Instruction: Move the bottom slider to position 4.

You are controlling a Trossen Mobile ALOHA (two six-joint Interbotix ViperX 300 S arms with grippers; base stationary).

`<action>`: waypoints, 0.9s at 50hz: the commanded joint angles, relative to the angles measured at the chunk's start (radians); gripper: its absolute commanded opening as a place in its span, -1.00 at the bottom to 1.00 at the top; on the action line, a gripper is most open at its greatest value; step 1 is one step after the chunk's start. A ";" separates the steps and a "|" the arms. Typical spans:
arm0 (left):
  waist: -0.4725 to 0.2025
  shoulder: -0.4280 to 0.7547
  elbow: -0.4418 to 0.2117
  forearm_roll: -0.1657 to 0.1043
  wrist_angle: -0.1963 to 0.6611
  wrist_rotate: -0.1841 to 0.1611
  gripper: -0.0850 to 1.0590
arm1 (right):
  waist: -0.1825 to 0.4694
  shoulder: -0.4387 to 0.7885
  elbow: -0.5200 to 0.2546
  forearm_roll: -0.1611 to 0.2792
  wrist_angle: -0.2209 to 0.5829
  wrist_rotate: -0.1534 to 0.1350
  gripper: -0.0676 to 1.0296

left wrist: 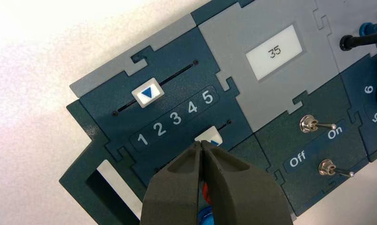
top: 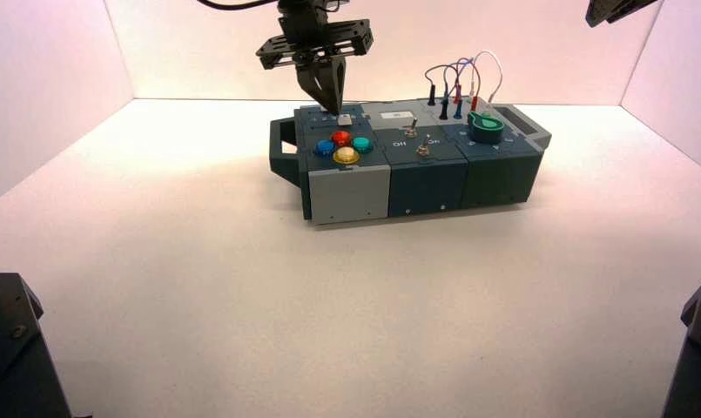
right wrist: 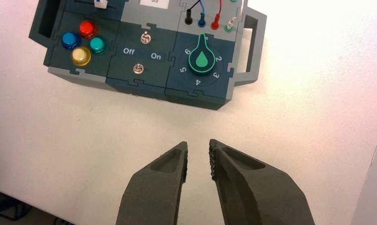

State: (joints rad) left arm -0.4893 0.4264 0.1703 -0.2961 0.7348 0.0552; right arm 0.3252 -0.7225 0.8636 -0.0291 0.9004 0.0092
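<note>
The left tool (left wrist: 200, 143) is shut, with nothing gripped, likely so its narrow tips can nudge. Just beyond them sits the bottom slider (left wrist: 209, 136), a white block with a blue mark, seemingly level with the pale 4 (left wrist: 192, 107); contact is unclear. The right tool (right wrist: 198, 143) waits, spread and empty, over the smooth counter (right wrist: 270, 122), clear of the box (right wrist: 139, 89).

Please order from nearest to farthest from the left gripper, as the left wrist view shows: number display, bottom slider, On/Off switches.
1. Bottom slider, right at the fingertips.
2. On/Off switches, middle of box.
3. Number display, beyond the sliders.
</note>
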 commanded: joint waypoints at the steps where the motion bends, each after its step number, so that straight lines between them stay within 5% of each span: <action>1: -0.003 -0.020 -0.026 -0.002 -0.003 0.003 -0.91 | -0.006 -0.003 -0.014 -0.002 -0.009 0.002 -0.38; 45: -0.014 -0.008 -0.043 -0.006 0.005 0.002 -0.91 | -0.005 -0.003 -0.012 -0.002 -0.008 0.002 -0.38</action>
State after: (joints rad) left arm -0.4939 0.4433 0.1580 -0.2991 0.7378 0.0552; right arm 0.3252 -0.7225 0.8636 -0.0291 0.8989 0.0092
